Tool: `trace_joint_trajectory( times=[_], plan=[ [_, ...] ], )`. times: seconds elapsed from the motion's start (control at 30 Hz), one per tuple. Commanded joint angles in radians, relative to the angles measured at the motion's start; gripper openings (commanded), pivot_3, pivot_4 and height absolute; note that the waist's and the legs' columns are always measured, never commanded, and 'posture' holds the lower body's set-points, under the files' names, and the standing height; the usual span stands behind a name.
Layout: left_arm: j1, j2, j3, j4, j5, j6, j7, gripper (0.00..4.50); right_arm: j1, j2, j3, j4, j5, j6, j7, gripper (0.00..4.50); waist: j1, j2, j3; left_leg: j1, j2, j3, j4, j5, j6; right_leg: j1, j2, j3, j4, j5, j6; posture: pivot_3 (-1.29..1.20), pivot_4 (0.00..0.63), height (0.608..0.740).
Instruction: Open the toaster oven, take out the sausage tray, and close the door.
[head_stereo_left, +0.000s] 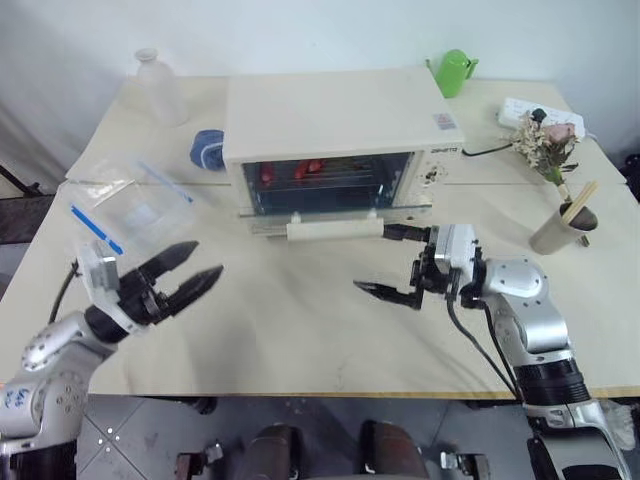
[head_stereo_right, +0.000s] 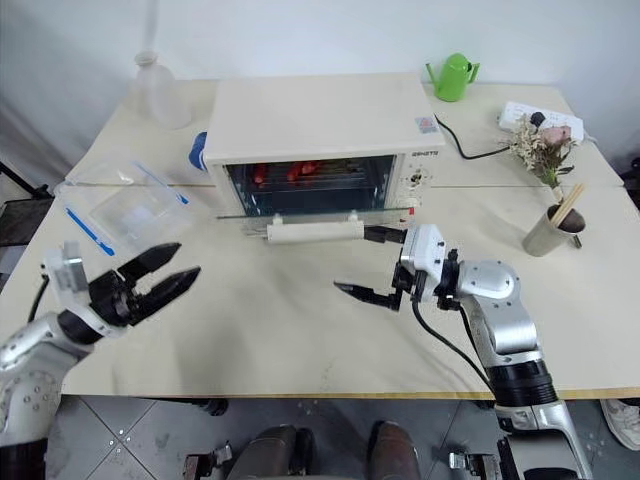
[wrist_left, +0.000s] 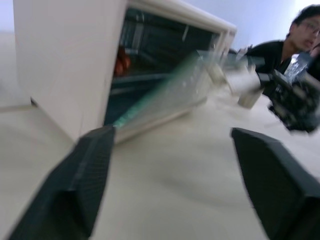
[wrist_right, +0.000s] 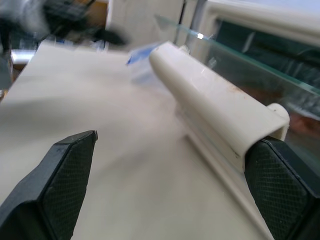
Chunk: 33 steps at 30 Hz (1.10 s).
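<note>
- We see the toaster oven (head_stereo_left: 340, 130) on the table (head_stereo_left: 300, 330), its door (head_stereo_left: 335, 205) swung partway down.
- The sausage tray (head_stereo_left: 300, 172) sits inside.
- Our right gripper (head_stereo_left: 392, 262) gapes wide at the handle's (head_stereo_left: 335, 230) end; our left gripper (head_stereo_left: 185, 270) hangs spread, well apart.

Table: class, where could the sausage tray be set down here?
Bare table lies between the open door's handle and the near edge, flanked by both grippers. The clear plastic box crowds the left, the cup and flowers the right.
</note>
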Motion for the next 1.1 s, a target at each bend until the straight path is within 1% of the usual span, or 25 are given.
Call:
trace_joint_trajectory(
  times=[0.03,0.23,0.3,0.4,0.53,0.63,0.73,0.83,0.87,0.93,1.0,1.1],
  plan=[
    [-0.139,0.014,-0.015,0.079,0.026,-0.026,-0.004,2.58,-0.006,-0.001,0.000,-0.024,-0.012,-0.072,0.002,4.50,0.004,0.000,0.000,0.000,0.000,0.000,0.000,0.000,0.000,0.000,0.000,0.000,0.001,0.000,0.000,0.00,0.150,0.740],
    [-0.312,-0.020,-0.103,0.212,0.118,-0.066,-0.020,0.65,-0.001,0.000,0.003,-0.018,-0.024,-0.092,-0.012,4.50,0.003,0.000,0.000,0.000,0.000,0.000,0.000,0.000,-0.001,0.000,0.000,0.000,0.001,0.000,0.000,0.00,0.150,0.740],
    [-0.361,-0.038,-0.150,0.254,0.155,-0.079,-0.036,0.03,0.003,-0.002,0.003,-0.018,-0.028,-0.096,-0.017,4.50,0.003,0.000,0.000,0.000,0.000,0.000,-0.001,0.000,-0.001,0.000,0.000,-0.001,0.001,0.000,0.000,0.00,0.150,0.740],
    [-0.399,-0.053,-0.193,0.302,0.207,-0.108,-0.054,0.03,0.008,-0.005,0.003,-0.019,-0.032,-0.103,-0.022,4.50,0.004,-0.001,0.000,0.000,0.000,0.000,0.000,0.000,0.000,0.000,0.000,-0.001,0.001,0.000,0.000,0.00,0.150,0.740],
    [-0.420,-0.084,-0.241,0.319,0.225,-0.116,-0.090,0.03,0.040,-0.016,-0.006,-0.034,-0.039,-0.112,-0.037,4.50,0.004,-0.001,0.000,0.000,0.001,0.000,0.000,0.000,0.000,0.000,0.001,-0.001,0.001,0.000,0.000,0.00,0.150,0.740],
    [-0.418,-0.098,-0.269,0.335,0.258,-0.137,-0.107,0.03,0.082,-0.028,-0.019,-0.050,-0.046,-0.116,-0.059,4.50,0.009,-0.001,0.000,0.000,0.000,0.000,0.000,0.000,0.000,0.000,0.000,-0.001,0.001,0.000,0.000,0.00,0.150,0.740],
    [-0.391,-0.092,-0.294,0.329,0.275,-0.138,-0.150,0.03,0.163,-0.056,-0.049,-0.061,-0.059,-0.125,-0.084,4.50,0.015,-0.001,0.000,0.000,-0.001,0.000,0.001,0.000,0.000,0.001,-0.001,-0.001,0.001,0.000,0.001,0.00,0.150,0.740],
    [-0.369,-0.088,-0.309,0.326,0.298,-0.151,-0.172,0.03,0.255,-0.093,-0.103,-0.065,-0.063,-0.114,-0.125,4.50,0.020,-0.001,0.001,0.000,-0.001,0.000,0.001,0.000,0.000,0.001,-0.001,-0.001,0.000,0.000,0.001,0.00,0.150,0.740],
    [-0.355,-0.089,-0.311,0.325,0.307,-0.159,-0.175,0.03,0.301,-0.115,-0.133,-0.063,-0.061,-0.100,-0.134,4.50,0.021,-0.001,0.001,0.000,-0.001,0.000,0.001,0.000,0.000,0.001,-0.001,-0.001,0.000,0.000,0.001,0.00,0.150,0.740],
    [-0.312,-0.093,-0.320,0.317,0.332,-0.182,-0.169,0.03,0.375,-0.159,-0.222,-0.043,-0.093,-0.087,-0.202,4.50,0.028,-0.001,0.001,0.000,-0.001,0.000,0.001,0.000,0.000,0.001,-0.001,-0.001,0.000,0.000,0.001,0.00,0.150,0.740],
    [-0.284,-0.097,-0.327,0.310,0.349,-0.194,-0.161,0.03,0.387,-0.187,-0.266,-0.043,-0.115,-0.076,-0.255,4.50,0.030,-0.001,0.001,0.000,-0.001,0.001,0.001,0.000,0.000,0.001,-0.001,0.000,0.000,0.000,0.001,0.00,0.150,0.740],
    [-0.243,-0.110,-0.327,0.298,0.374,-0.226,-0.144,0.03,0.337,-0.205,-0.274,-0.039,-0.156,-0.089,-0.311,4.50,0.019,-0.002,0.001,0.001,0.000,0.005,0.001,0.001,0.001,0.001,-0.001,0.001,-0.002,0.000,0.001,0.00,0.150,0.740]
  ],
)
